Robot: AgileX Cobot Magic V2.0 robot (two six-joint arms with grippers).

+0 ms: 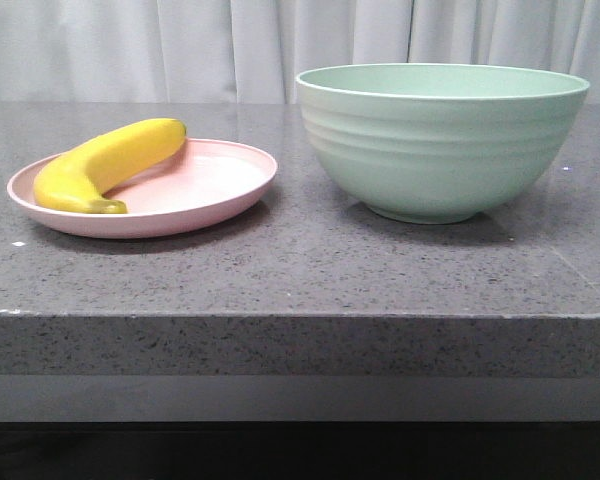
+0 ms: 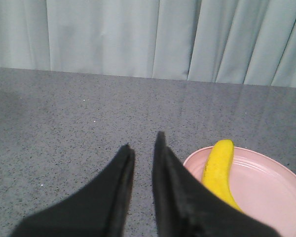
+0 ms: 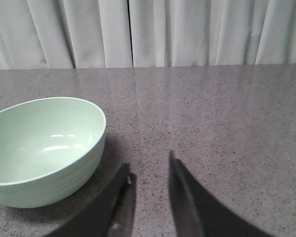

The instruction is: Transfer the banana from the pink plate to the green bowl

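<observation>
Hovering low over the grey stone counter (image 1: 300,270), my left gripper (image 2: 144,143) is sitting just beside the pink plate (image 1: 215,185), its two dark fingers (image 2: 119,187) parted by a narrow gap and holding nothing. My right gripper (image 3: 149,170) is likewise hanging above bare counter beside the green bowl (image 1: 440,145), fingers (image 3: 185,197) slightly apart and empty. Neither arm is showing in the front view.

I am finding the banana (image 1: 105,165) lying on the pink plate, on the half farther from the bowl. Its long axis is running diagonally: the dark tip is pointing toward the counter's front edge, resting near the plate's front rim, while the other end is reaching up and back over the rear rim. The curve is bowing toward the plate's outer side. In the left wrist view, the banana (image 2: 219,173) is lying just beside my nearer finger, apart from it.

The plate and bowl are standing near each other with a strip of bare counter between them. The bowl is standing upright, its inside (image 3: 44,133) showing nothing in it. A pale curtain (image 1: 180,45) is hanging behind the counter's far edge.
</observation>
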